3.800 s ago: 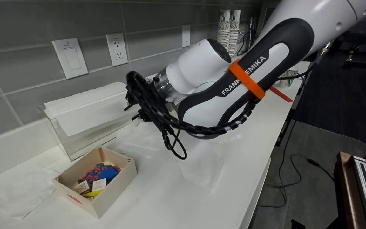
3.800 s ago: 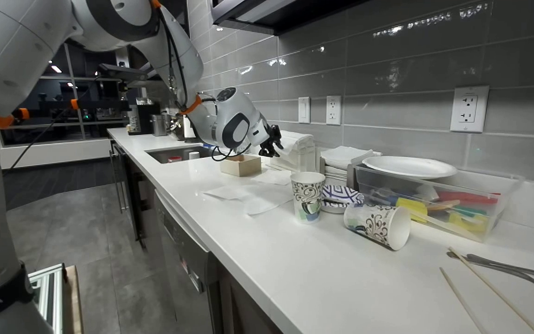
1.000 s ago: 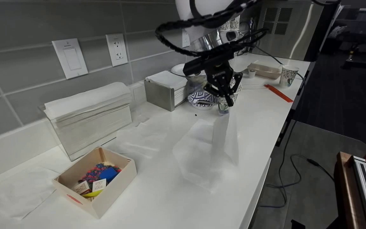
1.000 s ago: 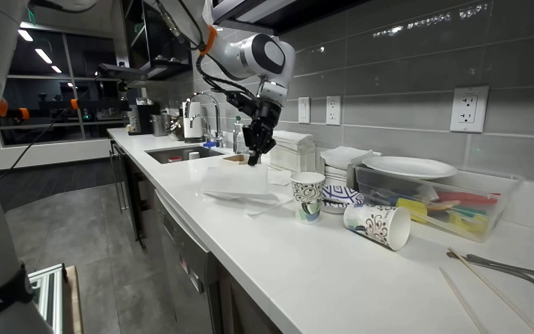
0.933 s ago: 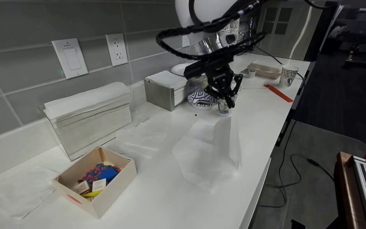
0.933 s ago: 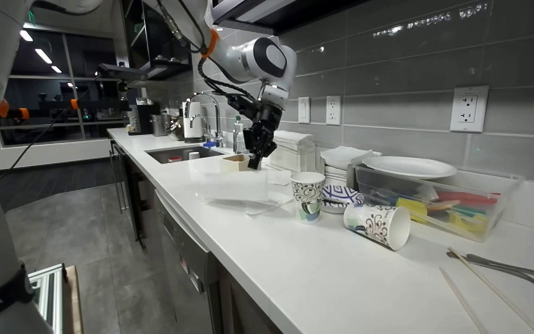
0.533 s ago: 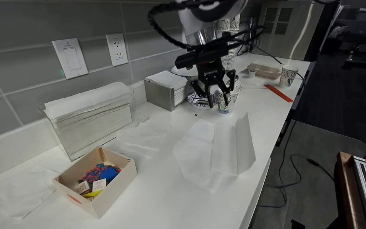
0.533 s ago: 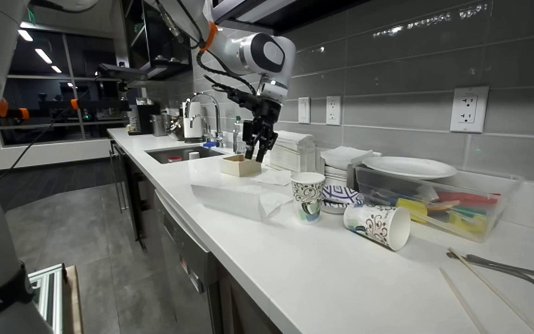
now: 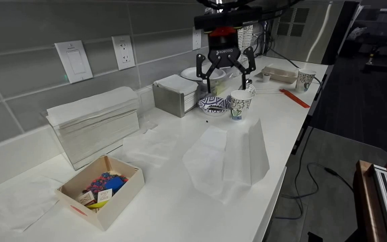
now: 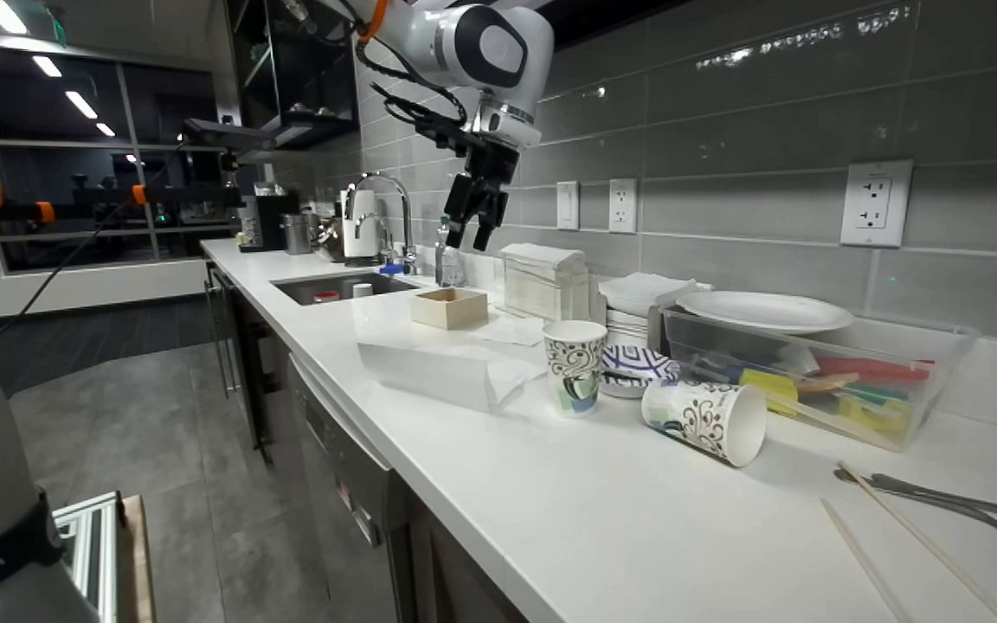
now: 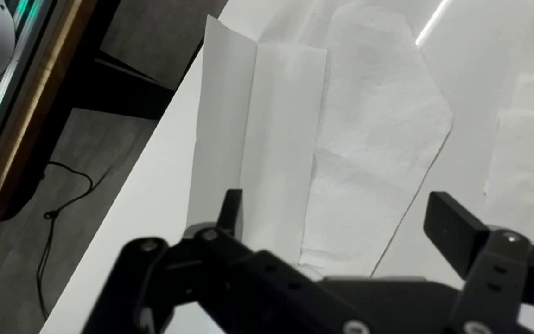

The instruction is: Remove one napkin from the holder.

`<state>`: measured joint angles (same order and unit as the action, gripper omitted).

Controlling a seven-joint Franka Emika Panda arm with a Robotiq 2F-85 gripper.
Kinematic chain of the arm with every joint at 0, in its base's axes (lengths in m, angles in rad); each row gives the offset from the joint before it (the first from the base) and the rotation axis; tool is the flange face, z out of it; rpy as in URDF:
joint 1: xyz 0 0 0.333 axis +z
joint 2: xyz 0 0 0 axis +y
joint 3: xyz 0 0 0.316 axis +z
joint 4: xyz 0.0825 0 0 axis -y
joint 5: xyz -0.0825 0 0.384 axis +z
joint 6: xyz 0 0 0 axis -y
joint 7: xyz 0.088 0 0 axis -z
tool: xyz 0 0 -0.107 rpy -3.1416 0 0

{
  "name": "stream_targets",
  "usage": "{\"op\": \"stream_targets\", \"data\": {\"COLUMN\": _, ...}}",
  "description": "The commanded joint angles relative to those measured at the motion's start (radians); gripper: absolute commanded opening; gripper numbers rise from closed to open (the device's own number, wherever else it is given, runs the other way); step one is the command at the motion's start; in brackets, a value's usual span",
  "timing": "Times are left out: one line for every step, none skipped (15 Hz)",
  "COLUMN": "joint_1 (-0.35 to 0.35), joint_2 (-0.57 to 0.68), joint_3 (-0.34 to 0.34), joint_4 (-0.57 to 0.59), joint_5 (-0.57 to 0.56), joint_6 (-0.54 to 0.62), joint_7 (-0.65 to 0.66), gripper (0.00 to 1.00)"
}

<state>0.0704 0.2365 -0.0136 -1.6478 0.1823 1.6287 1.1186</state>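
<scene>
The napkin (image 9: pixel 239 158), a white sheet with long folds, lies on the counter near its front edge, one flap standing up. It rests partly over a flat, thin white sheet (image 11: pixel 378 116). Well above the napkin, apart from it, my gripper (image 9: pixel 226 89) is open, its fingers wide apart with nothing between them; the wrist view shows the napkin below the gripper (image 11: pixel 336 194). Against the wall stands the holder (image 10: pixel 576 290), clear-sided, with a thick stack of white napkins inside.
A wooden box (image 9: pixel 126 191) of colourful items sits before the holder. Other thin sheets (image 9: pixel 151 146) lie flat nearby. Along the wall are a grey metal box (image 9: pixel 168 102) of napkins, a patterned bowl (image 9: pixel 214 104), an upright paper cup (image 10: pixel 575 368), a cup on its side (image 10: pixel 706 420) and a clear bin (image 10: pixel 819 407).
The gripper, earlier at the holder, carried the napkin over the counter. In the last second it opened, the napkin dropped onto the counter with a flap raised, and the gripper rose.
</scene>
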Motion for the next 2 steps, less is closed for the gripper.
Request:
{"op": "stream_targets", "data": {"joint_1": -0.002, "joint_2": 0.002, "joint_3": 0.003, "joint_4": 0.002, "joint_5": -0.001, "joint_6": -0.003, "joint_7": 0.001, "gripper": 1.00}}
{"op": "stream_targets", "data": {"joint_1": -0.002, "joint_2": 0.004, "joint_3": 0.004, "joint_4": 0.002, "joint_5": -0.001, "joint_6": -0.003, "joint_7": 0.001, "gripper": 1.00}}
